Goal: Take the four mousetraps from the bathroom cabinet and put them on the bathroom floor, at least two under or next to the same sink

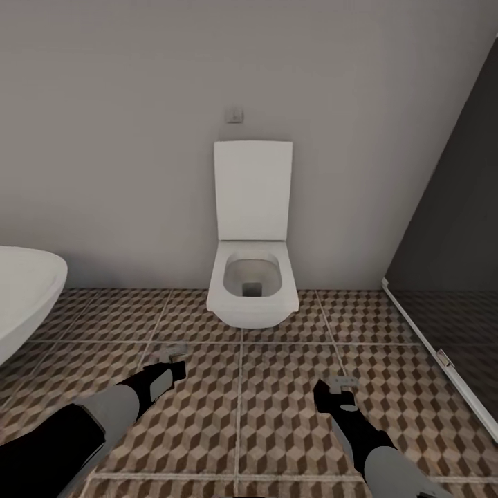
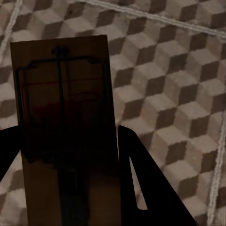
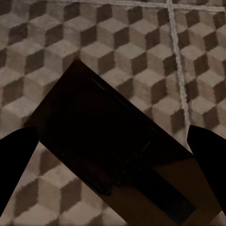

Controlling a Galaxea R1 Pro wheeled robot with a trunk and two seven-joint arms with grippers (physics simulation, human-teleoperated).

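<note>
Two grippers are each carrying a mousetrap above the bathroom floor (image 1: 277, 408). On the left wrist camera, the left gripper (image 2: 70, 155) has its dark fingers (image 2: 141, 169) pressed against the sides of a tan mousetrap (image 2: 66, 122), whose wire spring faces the camera. On the right wrist camera, the right gripper (image 3: 113, 141) pinches a second mousetrap (image 3: 108, 141), which looks dark and lies slantwise between the fingers. From the head camera, both arms reach forward low over the cube-patterned tiles, left gripper (image 1: 173, 363) and right gripper (image 1: 339, 387) well apart. Beyond them stands a white toilet (image 1: 252, 277) against the wall, with a white sink (image 1: 28, 290) at the left edge.
</note>
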